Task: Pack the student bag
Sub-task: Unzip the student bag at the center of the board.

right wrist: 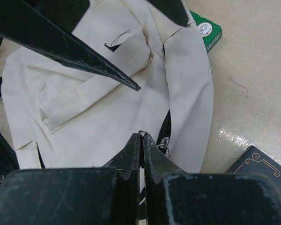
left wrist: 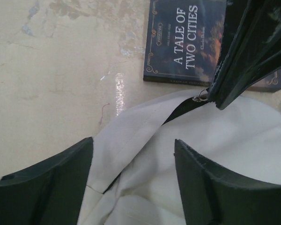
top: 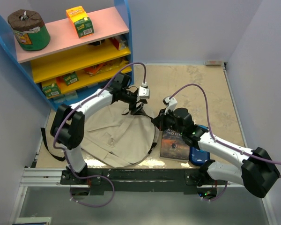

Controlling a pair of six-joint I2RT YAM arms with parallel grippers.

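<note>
A: Status pls. Where's the large floppy beige fabric backpack (top: 117, 136) w/ black straps?

B: Lying flat and crumpled on the pale marbled table (top: 196, 89), near side, left of centre, just beyond the left arm's base. Its black zip edge faces right.

A: Left gripper (left wrist: 133, 140)?

B: Over the backpack's far-right edge. Jaws wide apart, nothing btwn them, beige cloth and black zip below.

A: Right gripper (right wrist: 141, 135)?

B: Tips pressed tight together right at the zip edge, w/ the metal zip pull (right wrist: 164, 146) just beside them. Can't tell if any cloth or tape is nipped in there.

A: Other stuff?

B: Dark paperback "A Tale of Two Cities" (top: 174, 143) lies flat on the table just right of the backpack, near side. Glossy blue pencil case (top: 195, 157) sits right of the paperback, mostly hidden under the right arm. Small green carton (right wrist: 207, 30) pokes out at the backpack's edge in the right wrist view; contact not clear. Blue-sided shelf unit (top: 107, 23) w/ pink and yellow boards stands far left, holding packets and boxes.
</note>
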